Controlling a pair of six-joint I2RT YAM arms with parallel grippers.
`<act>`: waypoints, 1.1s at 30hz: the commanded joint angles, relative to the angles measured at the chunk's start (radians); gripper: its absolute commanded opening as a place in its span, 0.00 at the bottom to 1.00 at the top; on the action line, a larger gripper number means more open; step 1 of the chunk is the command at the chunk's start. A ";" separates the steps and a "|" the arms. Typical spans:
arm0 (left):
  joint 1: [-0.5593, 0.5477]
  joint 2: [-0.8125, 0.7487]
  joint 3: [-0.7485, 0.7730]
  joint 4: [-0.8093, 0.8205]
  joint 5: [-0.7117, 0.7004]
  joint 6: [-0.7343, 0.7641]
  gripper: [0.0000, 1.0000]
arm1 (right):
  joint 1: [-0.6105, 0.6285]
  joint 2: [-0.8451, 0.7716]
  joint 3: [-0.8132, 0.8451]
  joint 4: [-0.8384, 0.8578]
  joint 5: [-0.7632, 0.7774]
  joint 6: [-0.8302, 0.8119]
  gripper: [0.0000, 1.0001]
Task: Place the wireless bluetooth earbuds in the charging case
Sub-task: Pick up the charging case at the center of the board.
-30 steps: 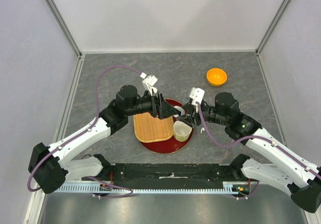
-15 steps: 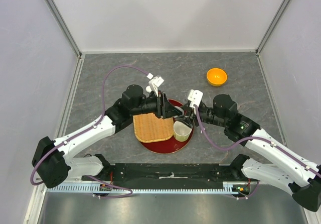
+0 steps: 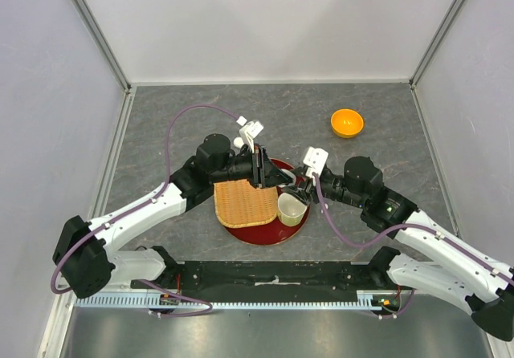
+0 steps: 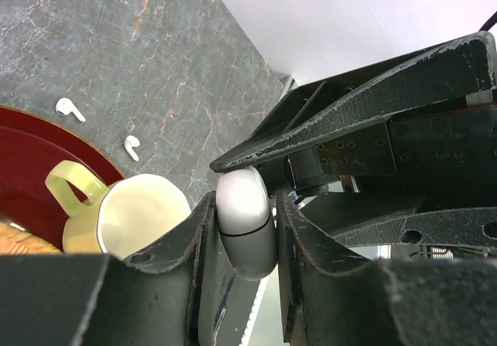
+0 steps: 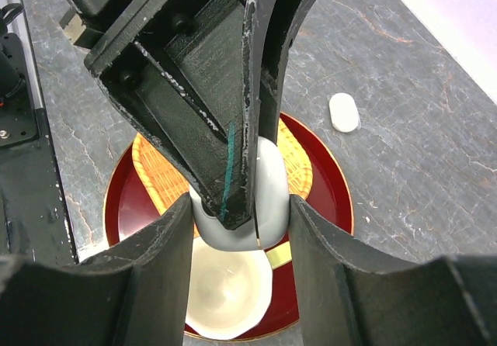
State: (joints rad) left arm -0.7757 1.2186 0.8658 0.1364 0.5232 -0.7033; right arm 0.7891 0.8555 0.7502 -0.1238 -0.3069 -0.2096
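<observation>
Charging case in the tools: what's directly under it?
The red tray, with the cream cup close by, its visible inside empty. The charging case itself hides the tray patch directly below.

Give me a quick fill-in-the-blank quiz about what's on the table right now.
The left gripper and the right gripper both clamp one white ____.
The cream cup stands on the ____ tray.
Two earbuds lie on the ____, outside the tray.
Missing words: charging case; red; table.
</observation>
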 commanded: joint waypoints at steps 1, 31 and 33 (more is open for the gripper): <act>-0.011 -0.013 0.029 0.026 0.072 0.024 0.02 | 0.001 -0.015 0.001 0.118 0.032 0.027 0.16; -0.011 -0.642 -0.462 0.433 -0.261 0.590 0.02 | -0.002 0.160 0.180 0.214 -0.017 1.311 0.89; -0.013 -0.628 -0.467 0.459 -0.230 0.603 0.02 | -0.001 0.181 0.129 0.292 -0.072 1.404 0.89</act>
State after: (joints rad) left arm -0.7830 0.5835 0.4122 0.4122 0.2226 -0.1894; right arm 0.7891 1.0161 0.9298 -0.0410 -0.2733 0.8635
